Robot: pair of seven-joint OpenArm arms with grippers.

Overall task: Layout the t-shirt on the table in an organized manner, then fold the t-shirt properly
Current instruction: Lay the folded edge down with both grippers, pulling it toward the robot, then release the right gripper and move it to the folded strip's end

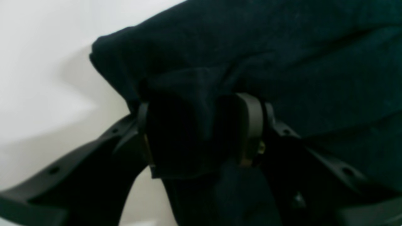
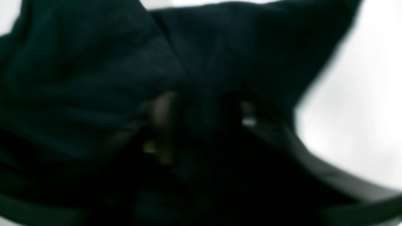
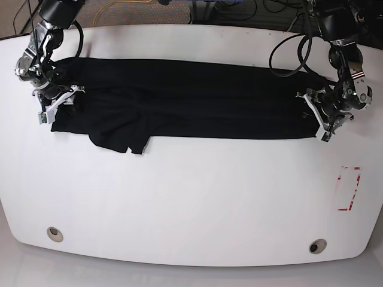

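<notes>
A: You are seeing the whole t-shirt (image 3: 191,107) only in the base view; it is lying stretched across the far half of the table (image 3: 191,203), with one flap hanging toward you.

B: And your wrist views?

A: The left wrist view is showing the left gripper (image 1: 201,131) part open over the cloth. The right gripper (image 2: 204,125) is too blurred there; I cannot tell its state.

B: Counting?

A: One t-shirt, two grippers, two grommet holes (image 3: 54,233), one red-marked rectangle (image 3: 349,188).
</notes>
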